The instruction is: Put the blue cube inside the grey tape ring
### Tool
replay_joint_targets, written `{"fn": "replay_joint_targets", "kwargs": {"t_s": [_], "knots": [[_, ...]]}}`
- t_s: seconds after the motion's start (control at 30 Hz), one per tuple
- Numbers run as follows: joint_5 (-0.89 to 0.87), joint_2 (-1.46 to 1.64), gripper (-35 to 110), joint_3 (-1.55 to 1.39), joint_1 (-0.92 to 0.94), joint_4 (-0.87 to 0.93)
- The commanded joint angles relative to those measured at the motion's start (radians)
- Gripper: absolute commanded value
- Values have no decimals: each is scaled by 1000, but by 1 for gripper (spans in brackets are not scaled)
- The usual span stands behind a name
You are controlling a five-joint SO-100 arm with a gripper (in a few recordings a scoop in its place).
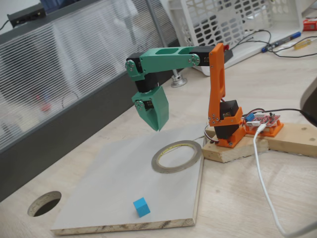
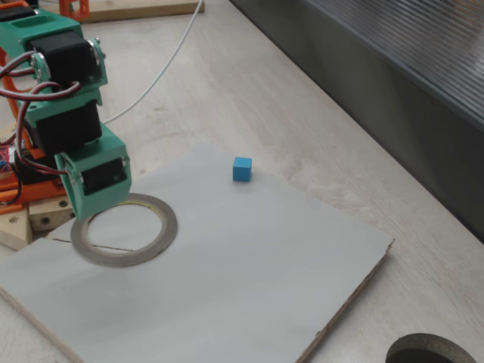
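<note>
So the blue cube (image 1: pixel 141 207) is sitting on the pale board (image 1: pixel 114 188) near its front edge in a fixed view, nowhere near the green end effector (image 1: pixel 157 127). From the end effector's tip the cube is down at roughly 6 o'clock, well apart, with the grey tape ring (image 1: pixel 177 156) lying flat on the board between them, a bit toward 4 o'clock of the tip. The ring has nothing in it, just bare board inside.

The end effector hangs above the board, pointing down, holding nothing. The fingers look pressed together into one wedge, so I'd call it clenched on air.

From the other side, in a fixed view, the cube (image 2: pixel 242 169) is at about 2 o'clock from the end effector (image 2: pixel 94 208), again well apart. Here the green tip overlaps the far rim of the tape ring (image 2: pixel 125 231), though I can't tell if it's touching or just hovering over it.

View differences: one shows the orange arm base (image 1: pixel 229 126) on its wooden block, a white cable (image 1: pixel 262 173) and a white basket (image 1: pixel 233 17) at the back. Both catch a round hole in the counter (image 2: pixel 431 352), (image 1: pixel 44 203).
</note>
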State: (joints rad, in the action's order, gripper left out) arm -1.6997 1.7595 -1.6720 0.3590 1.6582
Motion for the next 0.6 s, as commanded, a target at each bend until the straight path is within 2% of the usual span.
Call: {"fn": "replay_joint_targets", "kwargs": {"t_s": [0.0, 0.57], "knots": [[-6, 12, 4, 3, 18, 0], [-6, 12, 4, 3, 18, 0]]}}
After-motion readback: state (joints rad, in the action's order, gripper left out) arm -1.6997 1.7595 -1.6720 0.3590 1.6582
